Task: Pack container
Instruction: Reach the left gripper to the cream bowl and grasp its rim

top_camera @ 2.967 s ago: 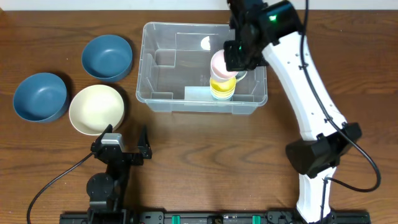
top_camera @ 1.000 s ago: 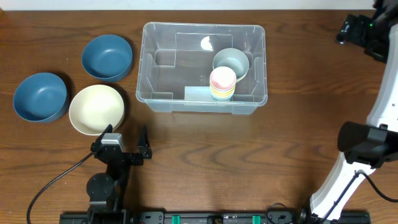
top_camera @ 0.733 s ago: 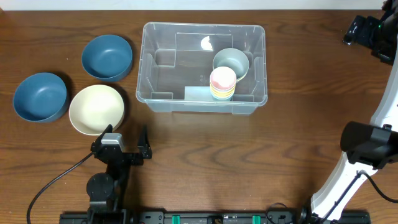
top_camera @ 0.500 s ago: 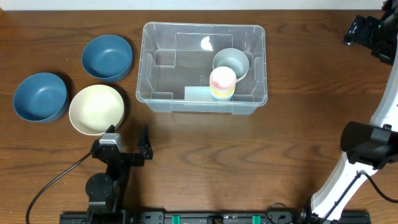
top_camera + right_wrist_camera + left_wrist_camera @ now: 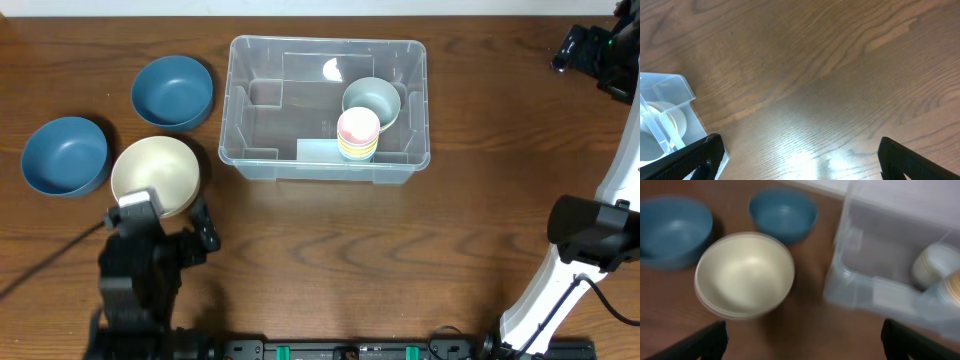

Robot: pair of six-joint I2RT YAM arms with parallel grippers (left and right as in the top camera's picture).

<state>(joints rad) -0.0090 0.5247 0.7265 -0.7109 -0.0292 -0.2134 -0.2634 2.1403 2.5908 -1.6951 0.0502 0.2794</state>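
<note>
Hovering near table (image 5: 400,250) front-left: left gripper (image 5: 802,340), fingers spread wide, empty, close to cream bowl (image 5: 155,175). Right gripper (image 5: 800,155) also spread, empty, far right corner. Container (image 5: 280,120) centre-back on table, holding grey bowl (image 5: 372,100) and stacked cups (image 5: 358,135).

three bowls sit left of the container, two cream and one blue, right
Not quite: the colours are swapped. The overhead view shows the rear blue bowl, the far-left blue bowl and one cream bowl, all left of the container.
</note>
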